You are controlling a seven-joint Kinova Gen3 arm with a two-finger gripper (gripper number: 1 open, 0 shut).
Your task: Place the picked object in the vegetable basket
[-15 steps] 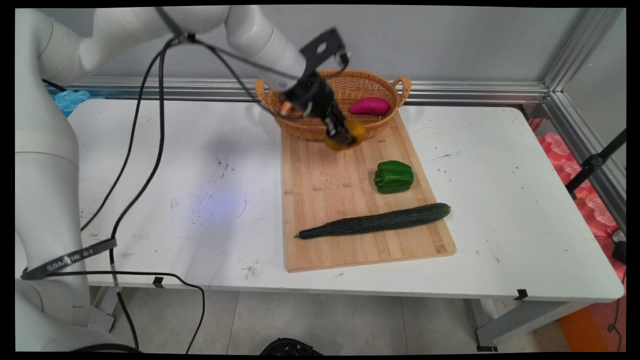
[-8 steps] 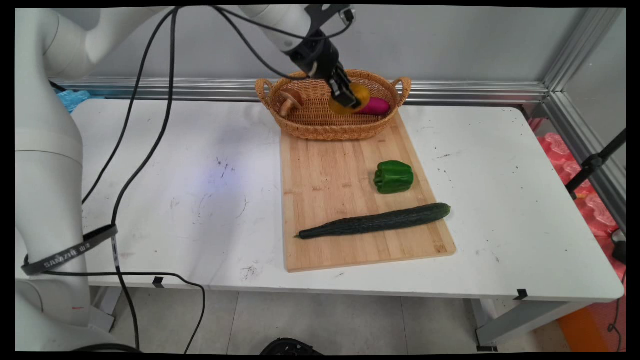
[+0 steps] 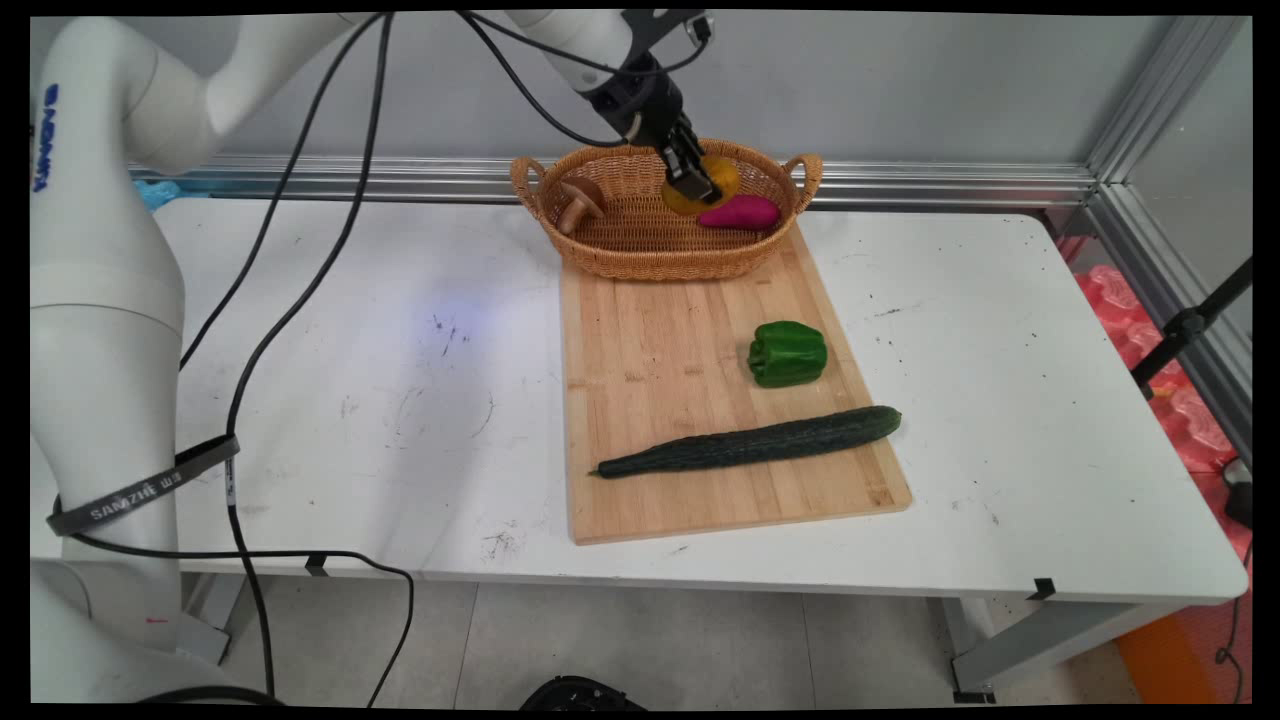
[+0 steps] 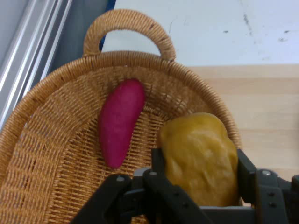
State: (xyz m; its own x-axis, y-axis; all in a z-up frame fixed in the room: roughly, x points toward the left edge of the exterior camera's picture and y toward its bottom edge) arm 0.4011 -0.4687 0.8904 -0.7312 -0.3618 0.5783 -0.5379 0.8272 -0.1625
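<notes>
The gripper (image 3: 697, 186) is clamped on a lumpy yellow potato (image 4: 200, 158), holding it above the wicker basket (image 3: 620, 255) at the cutting board's (image 3: 660, 360) far end. In the basket lie a purple sweet potato (image 3: 740, 213) and a mushroom (image 3: 579, 200).

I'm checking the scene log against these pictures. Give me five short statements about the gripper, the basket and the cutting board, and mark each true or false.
1. The gripper is shut on a yellow potato. True.
2. The potato rests on the cutting board. False: it is held above the wicker basket.
3. A purple sweet potato lies in the basket. True.
4. The green bell pepper is in the basket. False: it sits on the cutting board.
5. A mushroom is in the basket's left part in the main view. True.
</notes>
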